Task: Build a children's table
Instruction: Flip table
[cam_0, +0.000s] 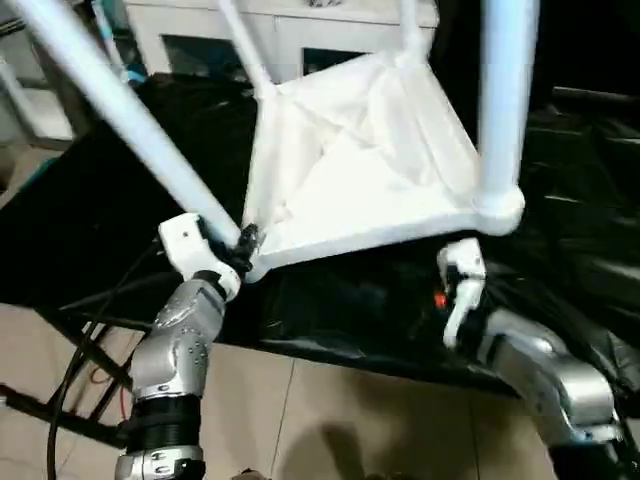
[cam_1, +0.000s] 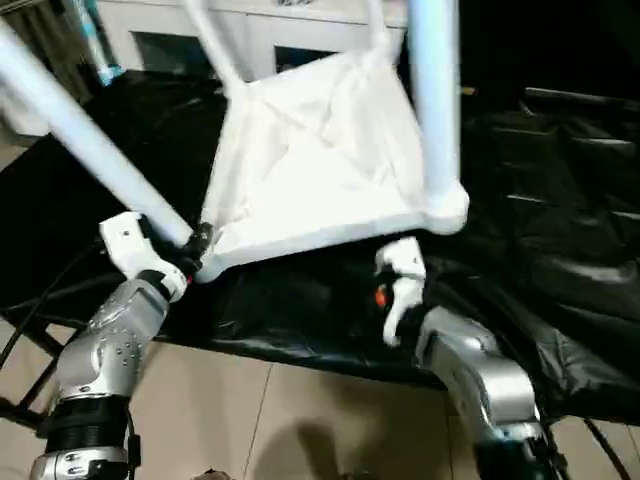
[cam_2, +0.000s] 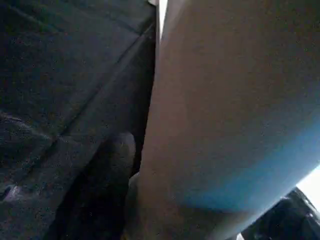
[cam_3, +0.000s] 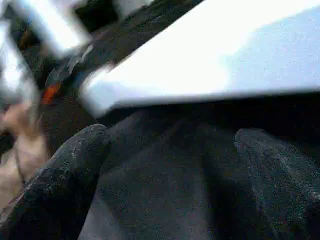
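The children's table lies upside down on a black-covered bench, its white tabletop (cam_0: 370, 160) tilted with the ribbed underside facing up. White legs stand in the corner sockets: the near left leg (cam_0: 120, 100), the near right leg (cam_0: 505, 100) and two far legs (cam_0: 245, 45). My left gripper (cam_0: 240, 243) is shut on the near left leg just above its socket, and that leg (cam_2: 225, 110) looms large in the left wrist view. My right gripper (cam_3: 170, 140) is open below the tabletop's near right corner (cam_3: 210, 60), with its fingers (cam_3: 75, 160) apart and holding nothing.
A black sheet (cam_0: 580, 200) covers the bench, whose front edge runs just in front of my arms. A white cabinet with glass doors (cam_0: 200, 30) stands behind. Cables and a dark stand (cam_0: 80, 370) are on the tiled floor (cam_0: 330, 420) at the lower left.
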